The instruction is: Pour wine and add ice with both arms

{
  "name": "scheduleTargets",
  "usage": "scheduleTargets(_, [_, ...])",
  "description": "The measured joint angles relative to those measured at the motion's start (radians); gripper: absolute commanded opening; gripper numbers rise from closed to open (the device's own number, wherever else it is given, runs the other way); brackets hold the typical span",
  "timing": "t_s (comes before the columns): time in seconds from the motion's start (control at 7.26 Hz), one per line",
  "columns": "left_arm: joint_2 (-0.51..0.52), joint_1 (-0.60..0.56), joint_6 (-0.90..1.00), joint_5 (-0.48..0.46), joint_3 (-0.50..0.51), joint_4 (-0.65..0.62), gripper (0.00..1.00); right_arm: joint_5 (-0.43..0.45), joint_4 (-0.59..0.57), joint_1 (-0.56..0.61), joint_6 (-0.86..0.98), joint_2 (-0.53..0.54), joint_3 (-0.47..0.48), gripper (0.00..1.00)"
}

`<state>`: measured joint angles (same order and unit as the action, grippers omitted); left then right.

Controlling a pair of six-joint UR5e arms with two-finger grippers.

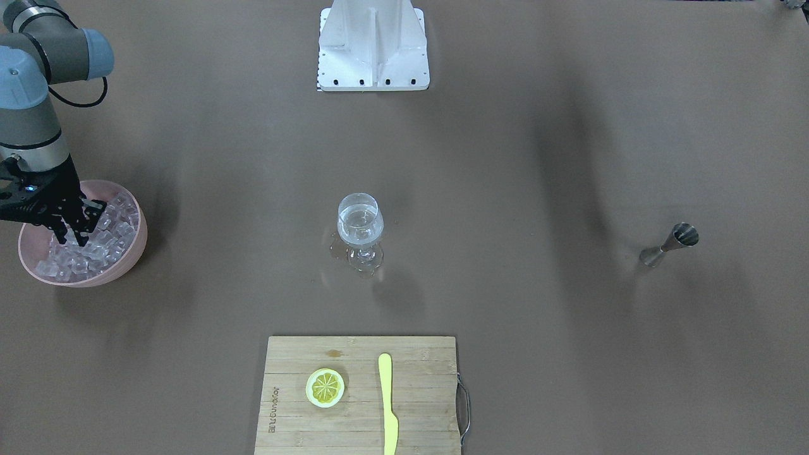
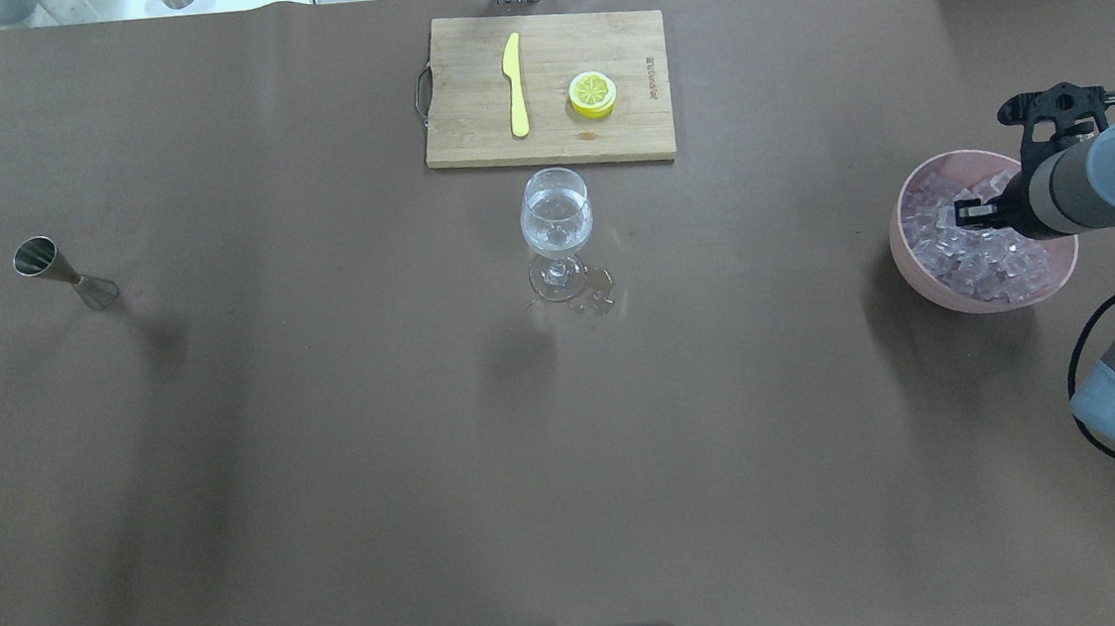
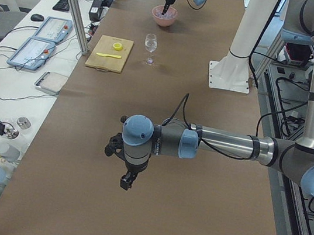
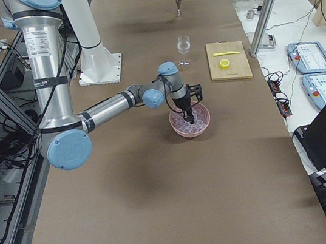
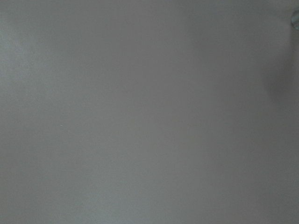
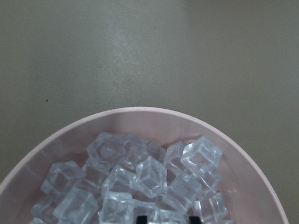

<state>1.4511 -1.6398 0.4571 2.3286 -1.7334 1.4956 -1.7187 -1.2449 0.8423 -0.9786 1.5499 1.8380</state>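
Note:
My right gripper (image 1: 71, 238) hangs over the pink bowl (image 1: 136, 245) at the table's right end, fingers apart and dipped among the ice (image 1: 109, 242). In the right wrist view both black fingertips (image 6: 140, 218) show at the bottom edge, with the ice (image 6: 150, 177) cubes lying loose around them. A stemmed glass (image 1: 360, 221) at mid-table holds a little clear wine (image 2: 557, 225), and a wet patch lies by its foot. My left gripper (image 3: 127, 180) hovers over bare table, far from the glass. I cannot tell whether it is open or shut.
A steel jigger (image 2: 63, 272) stands on the left side of the table. A wooden cutting board (image 2: 475, 150) beyond the glass carries a lemon slice (image 2: 592, 93) and a yellow knife (image 2: 515, 85). The white base bracket (image 1: 373, 47) sits at the robot's edge.

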Motion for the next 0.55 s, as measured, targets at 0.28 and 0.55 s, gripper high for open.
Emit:
scheduleTargets(0.28, [0.0,0.0,0.0,0.0,0.0,0.0,0.98,-0.011,-0.011,0.0,0.0,-0.007,0.038,0.0])
scheduleTargets(0.55, [0.0,0.0,0.0,0.0,0.0,0.0,0.98,-0.029,-0.054,0.0,-0.003,-0.054,0.15,0.0])
